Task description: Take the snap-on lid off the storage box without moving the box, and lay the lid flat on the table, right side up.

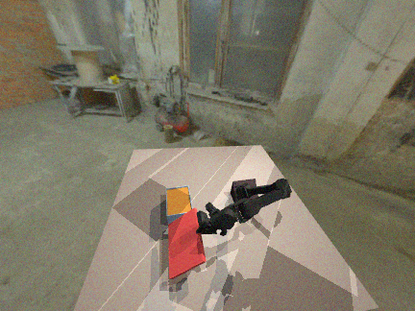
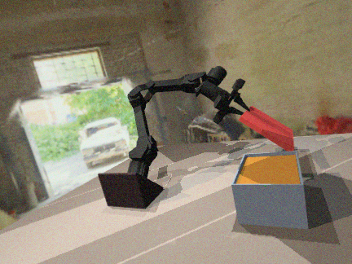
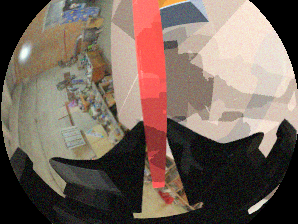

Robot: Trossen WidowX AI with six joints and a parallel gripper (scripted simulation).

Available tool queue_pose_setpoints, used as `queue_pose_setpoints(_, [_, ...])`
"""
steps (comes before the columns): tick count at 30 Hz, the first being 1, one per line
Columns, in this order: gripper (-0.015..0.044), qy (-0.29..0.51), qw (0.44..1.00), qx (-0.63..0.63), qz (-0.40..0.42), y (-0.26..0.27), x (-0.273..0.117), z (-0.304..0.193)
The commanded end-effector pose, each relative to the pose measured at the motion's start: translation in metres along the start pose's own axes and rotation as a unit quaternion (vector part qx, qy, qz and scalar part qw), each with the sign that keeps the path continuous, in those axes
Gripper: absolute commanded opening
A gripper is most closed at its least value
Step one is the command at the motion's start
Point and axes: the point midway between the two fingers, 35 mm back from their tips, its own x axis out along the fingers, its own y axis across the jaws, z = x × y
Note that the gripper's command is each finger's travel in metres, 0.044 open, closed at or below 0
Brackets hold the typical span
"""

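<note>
The red lid (image 1: 184,246) (image 2: 269,127) (image 3: 151,65) is in the air, tilted, with its far end lower than the end at the fingers. My gripper (image 1: 198,224) (image 2: 245,112) (image 3: 154,124) is shut on one edge of the lid. The storage box (image 2: 270,205) (image 3: 185,15) is blue-grey and stands upright and open on the table, with an orange inside (image 1: 178,201). In the top view the lid overlaps the box's near end. In the exterior view the lid is above and behind the box's far rim. The lid's underside is mostly hidden.
The table (image 1: 312,283) (image 2: 175,244) carries the box and the arm's dark base block (image 1: 244,184) (image 2: 126,191). The arm reaches from the base towards the lid. Patchy shadows lie across the table top.
</note>
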Motion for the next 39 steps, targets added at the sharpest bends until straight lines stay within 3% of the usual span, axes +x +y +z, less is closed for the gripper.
queue_pose_setpoints(1, [0.0000, 0.000, 1.000, 0.002, 0.007, 0.000, 0.000, 0.000])
queue_pose_setpoints(39, [0.0000, 0.001, 1.000, 0.003, 0.008, -0.023, 0.020, -0.001])
